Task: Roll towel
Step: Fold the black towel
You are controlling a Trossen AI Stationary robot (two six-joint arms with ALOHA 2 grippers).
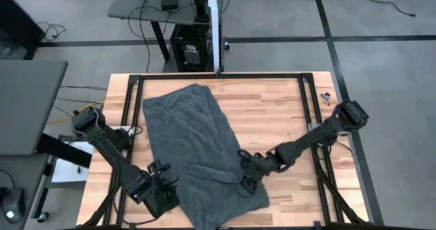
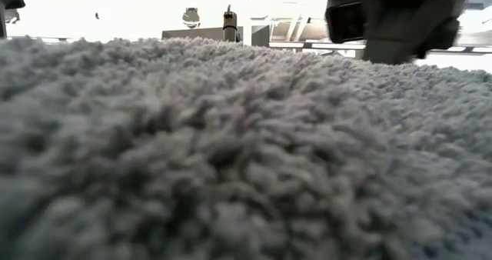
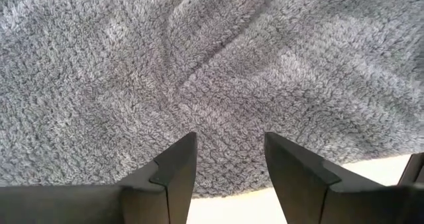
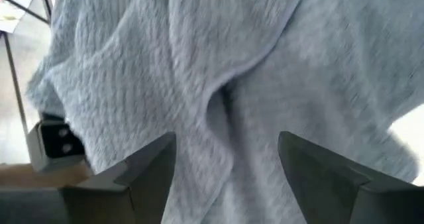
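Because a roll starts from one end, both tools sit at the near end of the towel (image 1: 197, 155), by the surface's (image 1: 272, 101) front edge — the left tool (image 1: 167, 188) at the near left border, fingers parted above the cloth, not yet pinched; the right tool (image 1: 246, 177) over the near right part, jaws wide, holding nothing. Beyond them the towel runs flat and slanted toward the far edge.
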